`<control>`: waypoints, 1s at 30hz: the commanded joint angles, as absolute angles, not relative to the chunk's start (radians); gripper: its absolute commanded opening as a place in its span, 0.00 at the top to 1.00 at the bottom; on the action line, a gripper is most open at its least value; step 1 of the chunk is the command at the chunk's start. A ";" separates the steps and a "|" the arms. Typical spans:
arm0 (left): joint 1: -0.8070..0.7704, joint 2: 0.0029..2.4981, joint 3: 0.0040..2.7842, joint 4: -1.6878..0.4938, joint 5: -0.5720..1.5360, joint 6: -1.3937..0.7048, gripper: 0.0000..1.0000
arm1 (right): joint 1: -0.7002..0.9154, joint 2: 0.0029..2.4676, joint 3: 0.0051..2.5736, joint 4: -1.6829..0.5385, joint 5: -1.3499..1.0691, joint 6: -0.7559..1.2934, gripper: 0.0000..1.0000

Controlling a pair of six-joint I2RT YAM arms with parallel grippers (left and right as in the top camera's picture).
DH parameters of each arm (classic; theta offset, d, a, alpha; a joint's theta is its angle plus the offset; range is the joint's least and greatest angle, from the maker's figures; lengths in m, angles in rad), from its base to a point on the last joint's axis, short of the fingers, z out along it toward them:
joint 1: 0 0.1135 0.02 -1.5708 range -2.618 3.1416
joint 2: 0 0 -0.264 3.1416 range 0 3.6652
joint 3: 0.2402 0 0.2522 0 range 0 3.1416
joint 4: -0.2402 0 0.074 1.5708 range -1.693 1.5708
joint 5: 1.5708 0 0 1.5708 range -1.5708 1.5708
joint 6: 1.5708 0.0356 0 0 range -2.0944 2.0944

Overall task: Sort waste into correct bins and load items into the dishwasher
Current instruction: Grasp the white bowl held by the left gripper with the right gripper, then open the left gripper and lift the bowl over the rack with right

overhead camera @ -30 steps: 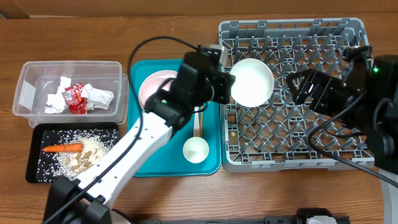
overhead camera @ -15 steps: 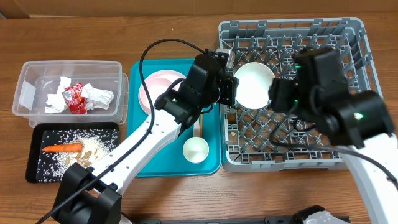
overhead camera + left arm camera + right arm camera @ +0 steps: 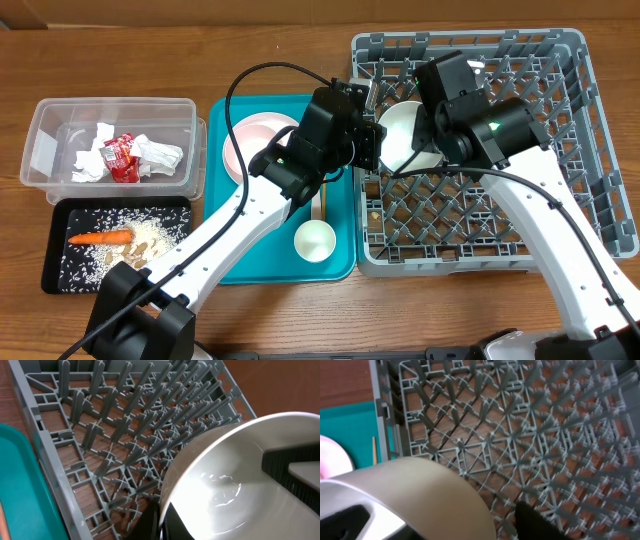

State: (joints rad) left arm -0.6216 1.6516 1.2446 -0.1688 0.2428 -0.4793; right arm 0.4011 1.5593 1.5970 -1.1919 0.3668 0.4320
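- My left gripper (image 3: 370, 142) is clenched on the white bowl (image 3: 400, 135), one finger inside the rim and one outside.
- In the last second my right gripper (image 3: 428, 148) has swung in from the far side of the dish rack (image 3: 460, 262) and now sits against the bowl's other side. Those jaws are still closing.
- The bowl hangs tilted over the pegs just below my left jaws.
- I judge this to be a handover or a seating. The pink plate (image 3: 250, 140) and white cup (image 3: 314, 240), behind my left jaws, remain to load.

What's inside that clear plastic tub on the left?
The clear tub holds crumpled white napkins and a red wrapper. Whatever lies beneath them is covered.
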 commanded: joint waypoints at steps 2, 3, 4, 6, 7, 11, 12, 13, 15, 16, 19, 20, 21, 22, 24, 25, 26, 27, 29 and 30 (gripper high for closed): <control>-0.622 1.654 1.266 -0.163 0.249 -0.460 0.96 | 0.405 1.556 1.617 -1.171 0.404 0.405 0.78; -0.622 1.655 1.266 -0.163 0.243 -0.456 0.96 | 0.405 1.556 1.617 -1.171 0.403 0.392 0.78; -0.622 1.655 1.266 -0.165 0.230 -0.455 0.96 | 0.405 1.556 1.617 -1.172 0.404 0.389 0.78; -0.622 1.656 1.266 -0.167 0.217 -0.455 0.96 | 0.405 1.556 1.617 -1.174 0.403 0.389 0.81; -0.622 1.656 1.266 -0.167 0.217 -0.455 0.96 | 0.405 1.556 1.617 -1.175 0.403 0.389 0.89; -0.622 1.656 1.266 -0.167 0.219 -0.456 0.96 | 0.405 1.556 1.617 -1.175 0.404 0.389 0.96; -0.622 1.656 1.266 -0.167 0.218 -0.456 0.96 | 0.405 1.556 1.617 -1.174 0.404 0.389 0.96; -0.622 1.656 1.266 -0.167 0.218 -0.455 0.95 | 0.404 1.556 1.617 -1.173 0.404 0.389 0.96; -0.622 1.656 1.266 -0.167 0.219 -0.456 0.89 | 0.404 1.556 1.617 -1.171 0.404 0.389 0.96; -0.622 1.656 1.266 -0.167 0.219 -0.456 0.84 | 0.404 1.556 1.617 -1.169 0.404 0.389 0.96; -0.622 1.656 1.266 -0.163 0.236 -0.455 0.57 | 0.404 1.556 1.617 -1.161 0.404 0.389 0.96; -0.622 1.655 1.266 -0.159 0.252 -0.455 0.47 | 0.404 1.556 1.617 -1.156 0.405 0.389 0.96; -0.622 1.655 1.266 -0.154 0.267 -0.454 0.38 | 0.403 1.556 1.617 -1.154 0.410 0.389 0.96; -0.621 1.654 1.266 -0.149 0.285 -0.448 0.35 | 0.404 1.556 1.617 -1.153 0.414 0.389 0.96; -0.617 1.647 1.266 -0.139 0.327 -0.419 0.30 | 0.403 1.556 1.617 -1.151 0.445 0.389 0.96; -0.613 1.641 1.266 -0.141 0.335 -0.402 0.29 | 0.403 1.556 1.617 -1.149 0.465 0.389 0.96; -0.596 1.620 1.266 -0.158 0.331 -0.360 0.24 | 0.403 1.556 1.617 -1.148 0.506 0.389 0.96; -0.581 1.606 1.266 -0.174 0.329 -0.347 0.22 | 0.403 1.556 1.617 -1.149 0.525 0.389 0.96; -0.527 1.558 1.266 -0.229 0.331 -0.344 0.22 | 0.402 1.556 1.617 -1.148 0.578 0.389 0.96; -0.506 1.541 1.266 -0.249 0.331 -0.344 0.21 | 0.398 1.556 1.617 -1.145 0.597 0.389 0.96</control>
